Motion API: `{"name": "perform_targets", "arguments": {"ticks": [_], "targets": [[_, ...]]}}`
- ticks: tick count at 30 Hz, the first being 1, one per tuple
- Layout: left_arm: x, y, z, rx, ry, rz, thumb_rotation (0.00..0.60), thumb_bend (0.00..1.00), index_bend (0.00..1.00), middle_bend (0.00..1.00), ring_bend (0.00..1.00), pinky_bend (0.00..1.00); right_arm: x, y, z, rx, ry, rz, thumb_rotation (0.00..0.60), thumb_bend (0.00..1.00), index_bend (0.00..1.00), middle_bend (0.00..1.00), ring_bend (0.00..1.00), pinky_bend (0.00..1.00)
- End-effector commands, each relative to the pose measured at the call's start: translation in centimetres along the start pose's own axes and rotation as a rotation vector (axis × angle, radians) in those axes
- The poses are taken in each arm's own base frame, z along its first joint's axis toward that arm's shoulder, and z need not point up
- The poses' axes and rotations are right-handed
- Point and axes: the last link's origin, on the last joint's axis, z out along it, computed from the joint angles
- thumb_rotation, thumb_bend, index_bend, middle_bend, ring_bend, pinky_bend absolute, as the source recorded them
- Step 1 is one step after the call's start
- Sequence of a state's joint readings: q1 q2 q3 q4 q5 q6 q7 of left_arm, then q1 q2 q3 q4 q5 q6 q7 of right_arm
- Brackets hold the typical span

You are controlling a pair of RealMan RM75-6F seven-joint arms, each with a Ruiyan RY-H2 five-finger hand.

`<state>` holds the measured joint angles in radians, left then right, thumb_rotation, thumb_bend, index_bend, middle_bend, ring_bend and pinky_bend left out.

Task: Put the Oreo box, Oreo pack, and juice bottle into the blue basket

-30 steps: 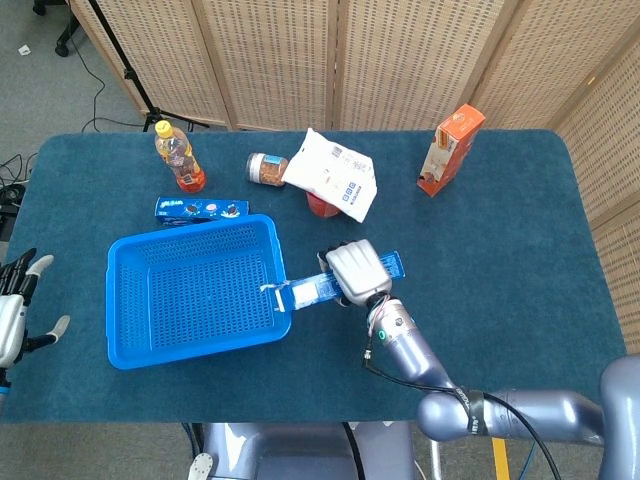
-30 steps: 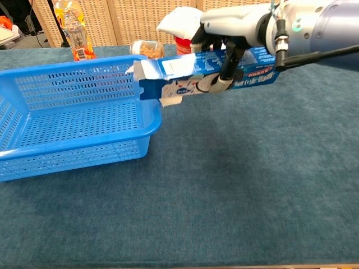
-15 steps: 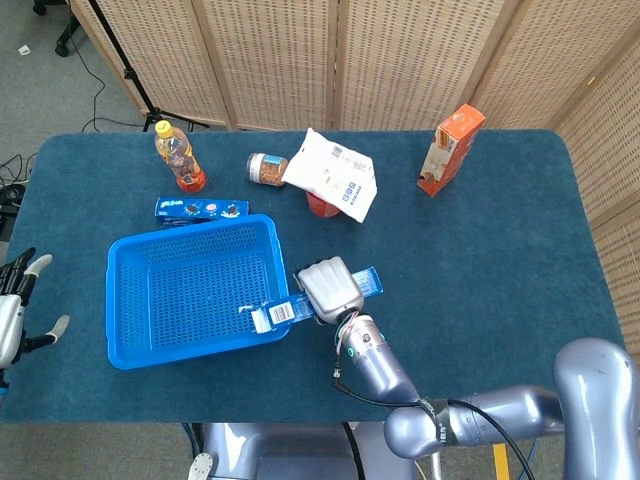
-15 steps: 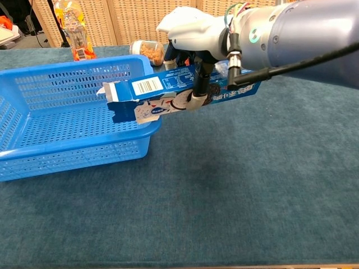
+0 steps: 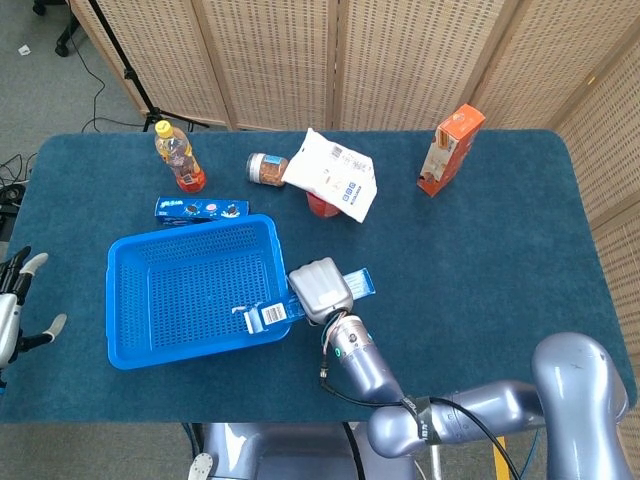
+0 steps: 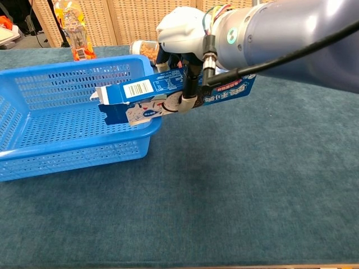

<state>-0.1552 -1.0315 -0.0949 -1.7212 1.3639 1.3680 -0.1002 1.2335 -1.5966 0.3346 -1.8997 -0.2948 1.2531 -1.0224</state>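
The right hand [image 6: 182, 42] holds the long blue Oreo box [image 6: 168, 96], with its barcode end poking over the right wall of the blue plastic basket [image 5: 190, 290]. The small blue Oreo pack [image 5: 200, 208] lies just behind the basket. The yellow-capped juice bottle [image 5: 177, 155] stands farther back. The left hand [image 5: 15, 305] waits off the table, fingers spread.

No legible txt; only a barcode on Oreo box [image 6: 168, 96].

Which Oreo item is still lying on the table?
The small Oreo pack, flat on the table behind the basket. The long Oreo box is up in the right hand, over the basket's rim.
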Motion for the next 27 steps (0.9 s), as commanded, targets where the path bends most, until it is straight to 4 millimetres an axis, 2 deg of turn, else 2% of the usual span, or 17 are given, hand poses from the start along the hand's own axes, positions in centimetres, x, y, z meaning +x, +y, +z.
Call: {"name": "perform_targets", "arguments": {"ticks": [1,19,27], "targets": [[0.0,0.0,0.0,0.001,0.0,-0.001,0.6,0.29,0.03,0.0,0.0,0.05,0.0,-0.4,0.1,0.005,-0.004,0.001,0.6,0.31,0.68,0.48,0.44,0.52],[0.1,-0.1,0.1,0.003,0.004,-0.001,0.6,0.29,0.03,0.0,0.0,0.05,0.1,-1.8,0.6,0.008,-0.014,0.036,0.6,0.31,0.68,0.46,0.44,0.52],[0.4,-0.2,0.0,0.003,0.012,-0.001,0.6,0.29,0.03,0.0,0.0,0.05,0.7,-3.3,0.9,0.027,-0.011,0.082,0.6,0.3,0.68,0.46,0.44,0.52]]}}
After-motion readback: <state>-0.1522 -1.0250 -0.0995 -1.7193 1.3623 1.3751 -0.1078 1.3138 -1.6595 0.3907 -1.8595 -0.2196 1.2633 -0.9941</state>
